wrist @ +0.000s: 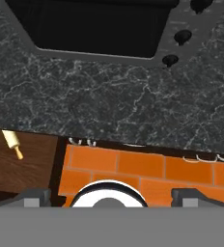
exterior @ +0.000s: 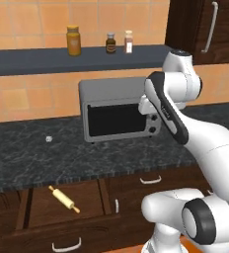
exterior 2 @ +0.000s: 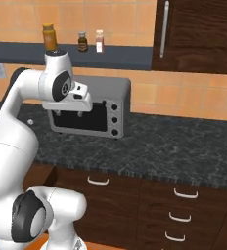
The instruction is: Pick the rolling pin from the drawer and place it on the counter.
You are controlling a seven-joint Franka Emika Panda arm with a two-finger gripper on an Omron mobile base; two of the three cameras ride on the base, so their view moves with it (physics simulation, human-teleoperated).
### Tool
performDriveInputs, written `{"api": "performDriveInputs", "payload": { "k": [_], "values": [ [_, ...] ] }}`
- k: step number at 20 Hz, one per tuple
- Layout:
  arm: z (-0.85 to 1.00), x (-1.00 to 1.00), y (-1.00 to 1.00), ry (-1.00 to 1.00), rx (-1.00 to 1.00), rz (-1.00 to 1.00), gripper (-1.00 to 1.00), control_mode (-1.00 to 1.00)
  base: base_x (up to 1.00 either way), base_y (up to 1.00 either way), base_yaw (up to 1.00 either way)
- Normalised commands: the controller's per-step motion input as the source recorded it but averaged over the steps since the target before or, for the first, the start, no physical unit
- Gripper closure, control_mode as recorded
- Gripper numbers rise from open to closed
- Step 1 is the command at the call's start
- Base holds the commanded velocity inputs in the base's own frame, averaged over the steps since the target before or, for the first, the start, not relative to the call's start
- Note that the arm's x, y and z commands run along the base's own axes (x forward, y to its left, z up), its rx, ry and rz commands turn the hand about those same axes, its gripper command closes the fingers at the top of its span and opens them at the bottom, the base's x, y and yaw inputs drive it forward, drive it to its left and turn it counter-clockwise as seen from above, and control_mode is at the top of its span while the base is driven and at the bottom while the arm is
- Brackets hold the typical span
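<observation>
kitchen w/ orange tile wall, dark wood cabinets and a long black-grey speckled stone bench (exterior: 47, 158) across both base views. a grey toaster oven (exterior: 119, 116) sits on the bench against the wall, knobs on its right side. above it a plain dark grey wall shelf (exterior: 32, 60) carries an orange-lidded jar (exterior: 73, 40), a dark small bottle (exterior: 110, 43) and a pale spice shaker (exterior: 128, 41). tall dark cabinet w/ long silver handle (exterior 2: 163, 29) at upper right. small white speck (exterior: 49, 139) on the bench left of the oven, too small to identify.

below the bench front edge, the drawer (exterior: 25, 210) is pulled open, lighter brown floor showing. the rolling pin (exterior: 63, 198) lies flat inside it, diagonal, one handle toward the back left, the other toward the front right, roughly mid-floor, touching no wall. in hand view the rolling pin shows at the left edge, partly cut off, on the brown drawer floor. closed drawers w/ curved silver handles to the right of it.

arm is raised, wrist in front of the oven, above the bench, well apart from the drawer. gripper (wrist: 109, 197) points down at the bench edge and orange brick floor; fingertips (wrist: 34, 197) sit far apart at the bottom of hand view, so spread wide, nothing between them.
</observation>
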Motion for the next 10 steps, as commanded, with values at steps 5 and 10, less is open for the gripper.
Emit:
{"api": "performDriveInputs", "payload": {
  "k": [5, 10],
  "values": [
    [0.00, 0.00, 0.00, 0.00, 0.00, 0.00, -1.00, 1.00, 0.53, -0.01, 0.00],
    [0.00, 0.00, 0.00, 0.00, 0.00, 0.00, -1.00, 1.00, 0.39, 0.11, 0.00]
  ]
}}
